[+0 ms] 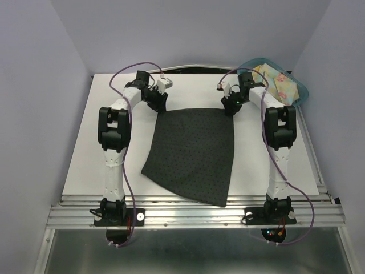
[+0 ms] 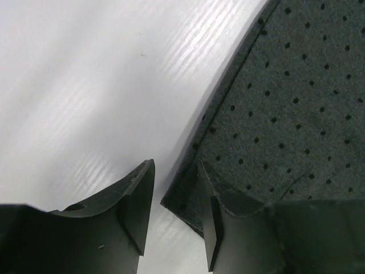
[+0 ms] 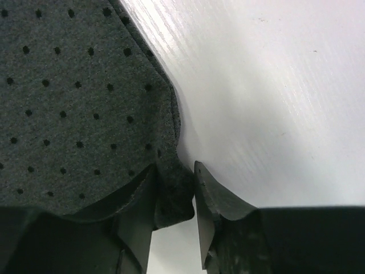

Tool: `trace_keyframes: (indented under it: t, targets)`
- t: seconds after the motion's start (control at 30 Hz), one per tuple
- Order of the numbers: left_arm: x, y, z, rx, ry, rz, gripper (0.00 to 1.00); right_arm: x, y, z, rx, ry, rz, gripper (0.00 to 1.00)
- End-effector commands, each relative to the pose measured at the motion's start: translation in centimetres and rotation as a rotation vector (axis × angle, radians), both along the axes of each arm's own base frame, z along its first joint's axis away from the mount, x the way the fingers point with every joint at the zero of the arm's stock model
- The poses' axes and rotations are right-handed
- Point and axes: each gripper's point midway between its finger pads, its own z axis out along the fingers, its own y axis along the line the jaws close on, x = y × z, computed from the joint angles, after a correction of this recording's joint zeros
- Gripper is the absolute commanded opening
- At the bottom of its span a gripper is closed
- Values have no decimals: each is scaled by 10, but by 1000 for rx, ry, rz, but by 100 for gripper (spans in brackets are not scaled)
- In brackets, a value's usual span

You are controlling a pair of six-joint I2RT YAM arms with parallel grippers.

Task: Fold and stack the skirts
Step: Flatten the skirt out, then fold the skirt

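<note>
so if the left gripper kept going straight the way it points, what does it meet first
Probably the corner of the dark skirt, just ahead of the left gripper, then the table under it; depth unclear.

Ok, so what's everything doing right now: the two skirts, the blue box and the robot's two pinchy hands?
dark dotted skirt: spread out flat, not folded yet.
floral skirt: lying inside the bin, not stacked.
teal bin: upright, no lid on it.
left gripper: open, one finger on each side of the dark skirt's far corner.
right gripper: shut, pinching the dark skirt's other far corner.
</note>
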Motion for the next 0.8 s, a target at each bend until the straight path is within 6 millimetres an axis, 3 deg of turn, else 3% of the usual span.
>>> trace_keyframes:
  t: [0.0,0.13,0.3,0.47,0.77]
  targets:
    - [-7,-2,13,-29,8,-54,47,-5,-3,-22,-29,45,25,35]
    - [-11,-5,8,-58,20,-61,40,1,-2,-14,-21,33,10,22]
    - [-5,-7,6,-65,15,-52,14,18,-2,-1,-23,-11,-18,1]
    - [0,-5,16,-78,-1,-51,0,35,-1,17,-11,-65,-48,1]
    - [5,4,53,-116,-82,-49,0,48,2,52,16,-142,-65,1]
